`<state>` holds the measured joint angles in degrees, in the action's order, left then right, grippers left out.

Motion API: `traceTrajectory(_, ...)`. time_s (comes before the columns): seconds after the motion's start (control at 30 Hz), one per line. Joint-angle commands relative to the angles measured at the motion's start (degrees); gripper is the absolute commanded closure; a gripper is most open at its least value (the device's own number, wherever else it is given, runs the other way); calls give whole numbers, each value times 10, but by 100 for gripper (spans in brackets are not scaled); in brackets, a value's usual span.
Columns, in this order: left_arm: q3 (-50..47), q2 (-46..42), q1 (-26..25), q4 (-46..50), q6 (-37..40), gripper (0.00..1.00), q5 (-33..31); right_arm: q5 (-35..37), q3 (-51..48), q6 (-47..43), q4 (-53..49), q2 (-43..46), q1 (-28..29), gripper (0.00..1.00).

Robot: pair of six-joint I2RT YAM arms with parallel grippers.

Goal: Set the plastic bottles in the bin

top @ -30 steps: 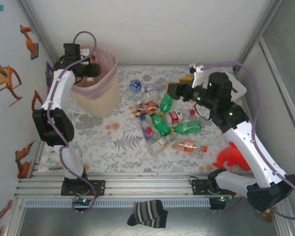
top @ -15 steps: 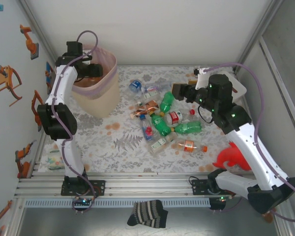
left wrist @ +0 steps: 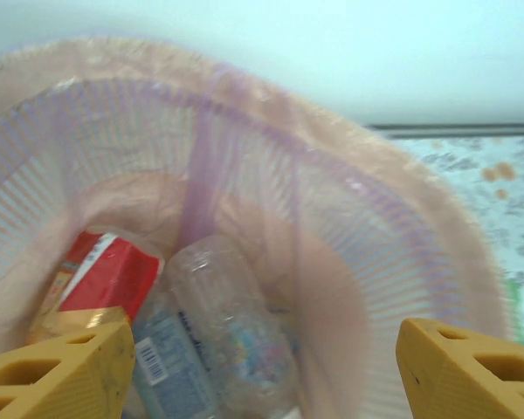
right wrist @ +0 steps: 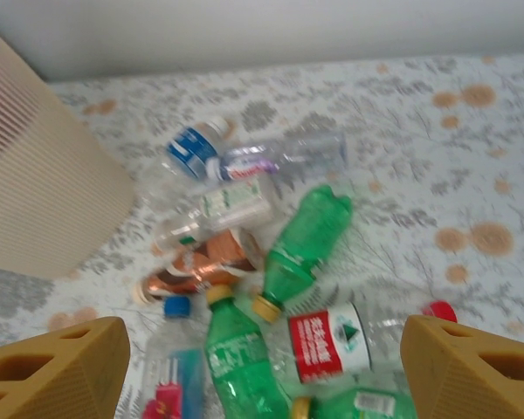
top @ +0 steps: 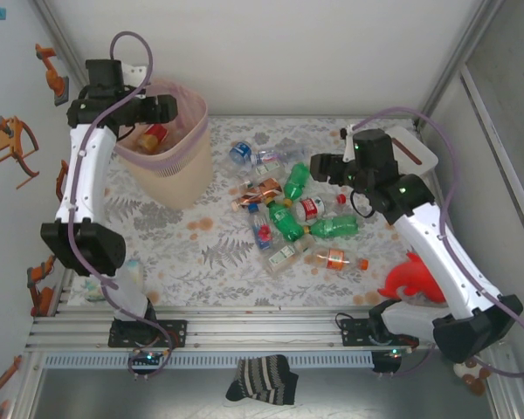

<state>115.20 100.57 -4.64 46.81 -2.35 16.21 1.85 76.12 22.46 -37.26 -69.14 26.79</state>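
1. Top external view.
   - The left fingers stand open and empty over the mouth of the bin. A red-labelled bottle lies inside, below them.
   - The right fingers hang open, holding nothing, just beyond the far edge of the plastic bottles heaped on the worktop.
   - Risk: a low sideways withdrawal of the left arm could hook the rim and tip the bin.
   - Room: the back wall is close behind the left fingers. Bare worktop lies between the bin and the heap.

2. Left wrist view.
   - The left fingers are spread wide with nothing between them.
   - Below them, on the bin floor, lie a clear bottle and the red-labelled bottle.
   - The bin wall curves round ahead of and beside the fingers.
   - Risk: any lateral move strikes the ribbing. A straight lift looks safer.

3. Right wrist view.
   - The right fingers are apart and empty.
   - Ahead, between them, lies a green bottle, with a red-and-white-labelled bottle nearer.
   - Risk: the bottles are packed and crushed, so closing may pinch two at once or squirt one aside.
   - Room: the bin stands beyond one finger. Open worktop lies beyond the other.
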Motion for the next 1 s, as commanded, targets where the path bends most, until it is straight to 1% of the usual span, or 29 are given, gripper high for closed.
traceTrajectory(0.0,-58,-54,-7,-47,-21,22,93,35,3,27,-55,-15,-6,20)
traceTrajectory(0.07,-111,-91,-11,-97,-40,22,136,32,-9,39,-64,-23,-8,21)
traceTrajectory(0.13,-174,-130,-18,-157,-64,22,167,32,-22,69,-77,-32,-14,20)
traceTrajectory(0.23,-249,-175,-27,-233,-101,20,188,28,-57,150,-73,-31,-24,19)
traceTrajectory(0.3,-276,-192,-32,-258,-117,20,196,28,-78,215,-70,-32,-24,19)
traceTrajectory(0.4,-299,-207,-42,-269,-122,20,194,36,-110,331,-79,-35,-24,19)
traceTrajectory(0.47,-309,-212,-45,-274,-123,20,194,31,-130,406,-93,-33,-23,22)
traceTrajectory(0.53,-312,-211,-47,-275,-125,20,195,30,-162,493,-114,-22,-19,22)
traceTrajectory(0.63,-316,-211,-50,-278,-129,20,195,16,-214,598,-141,5,-11,25)
traceTrajectory(0.77,-321,-214,-55,-290,-134,20,197,4,-268,700,-165,43,14,26)
traceTrajectory(0.83,-323,-217,-56,-294,-134,20,199,6,-286,729,-165,59,25,27)
traceTrajectory(0.97,-325,-220,-56,-295,-134,20,206,15,-312,776,-163,76,27,24)
